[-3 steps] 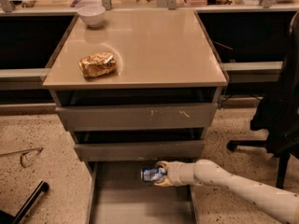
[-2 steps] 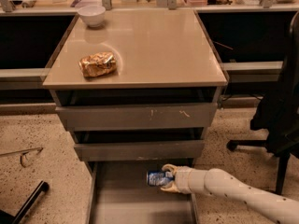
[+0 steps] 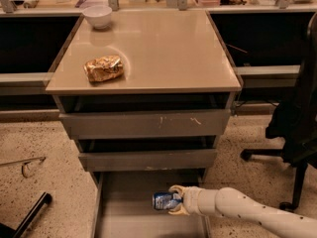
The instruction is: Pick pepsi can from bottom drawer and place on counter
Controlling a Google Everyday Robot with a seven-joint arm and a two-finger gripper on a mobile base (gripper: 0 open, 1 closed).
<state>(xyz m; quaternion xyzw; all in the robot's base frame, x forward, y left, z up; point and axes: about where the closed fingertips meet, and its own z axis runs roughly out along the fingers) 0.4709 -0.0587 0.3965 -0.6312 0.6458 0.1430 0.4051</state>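
Observation:
The pepsi can [image 3: 163,201], blue with white markings, lies on its side between my gripper's fingers over the open bottom drawer [image 3: 121,217]. My gripper [image 3: 174,201] reaches in from the lower right on a white arm and is shut on the can, a little in front of the middle drawer's front. The beige counter [image 3: 163,48] tops the cabinet above.
A golden-brown snack bag [image 3: 103,68] lies on the counter's left front, a white bowl [image 3: 97,16] at its back left. Two upper drawers [image 3: 146,124] stand slightly open. A black office chair [image 3: 297,123] is at the right. Speckled floor surrounds the cabinet.
My gripper with the can has drawn back toward the front of the drawer and slightly right, away from under the middle drawer's front.

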